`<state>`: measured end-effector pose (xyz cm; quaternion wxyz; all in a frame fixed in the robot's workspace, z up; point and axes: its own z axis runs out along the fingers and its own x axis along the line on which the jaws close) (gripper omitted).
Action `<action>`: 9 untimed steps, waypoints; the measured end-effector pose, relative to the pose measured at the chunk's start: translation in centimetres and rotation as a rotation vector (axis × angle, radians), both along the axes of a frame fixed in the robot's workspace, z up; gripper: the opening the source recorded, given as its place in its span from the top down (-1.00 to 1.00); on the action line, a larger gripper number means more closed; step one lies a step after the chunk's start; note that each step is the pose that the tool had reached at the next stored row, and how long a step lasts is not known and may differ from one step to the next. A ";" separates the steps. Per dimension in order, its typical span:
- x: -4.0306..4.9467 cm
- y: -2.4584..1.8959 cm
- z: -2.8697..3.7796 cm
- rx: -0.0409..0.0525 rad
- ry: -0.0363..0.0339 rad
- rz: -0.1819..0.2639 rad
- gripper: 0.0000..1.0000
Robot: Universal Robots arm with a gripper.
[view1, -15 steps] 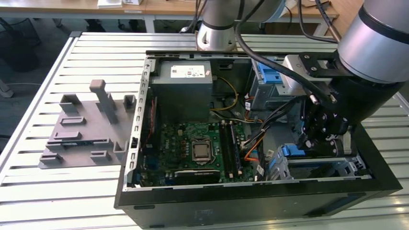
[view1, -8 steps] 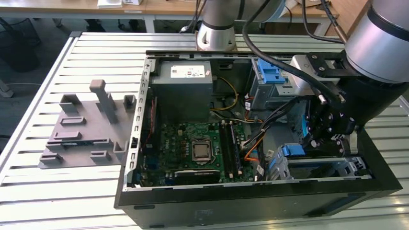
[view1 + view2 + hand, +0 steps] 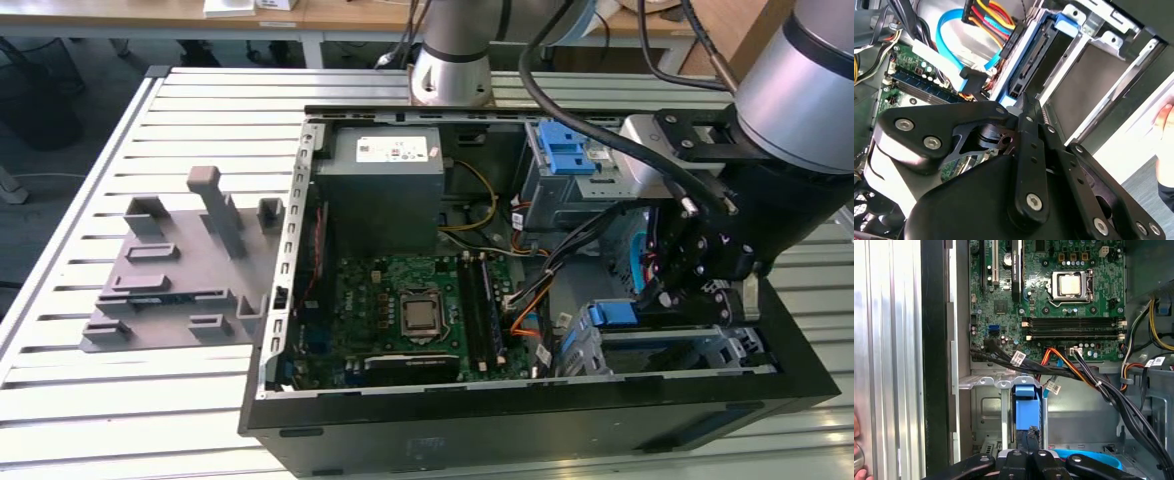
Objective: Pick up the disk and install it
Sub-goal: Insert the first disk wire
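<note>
The disk (image 3: 614,313) stands on edge in the metal bay at the front corner of the open computer case, on the exterior view's right, with its blue bracket end showing. In the first wrist view the disk's blue bracket (image 3: 1024,410) sits between the bay's metal walls. My gripper (image 3: 674,300) hangs right over it. Its black fingers lie close together, shut, and the gripper (image 3: 1030,437) has its tips against the blue end. In the second wrist view the gripper (image 3: 1023,102) points at the disk's dark edge (image 3: 1029,60) beside its blue rail.
The case holds a motherboard (image 3: 414,310), a grey power-supply box (image 3: 387,180), a second drive bay with a blue latch (image 3: 567,150) and bundles of cables (image 3: 1079,370) near the disk. A grey moulded fixture (image 3: 174,270) lies on the slatted table. A person's hand (image 3: 1166,120) is beside the case.
</note>
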<state>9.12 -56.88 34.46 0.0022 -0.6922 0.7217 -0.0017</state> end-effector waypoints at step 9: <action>0.84 0.00 0.02 0.0003 0.0000 0.000 0.79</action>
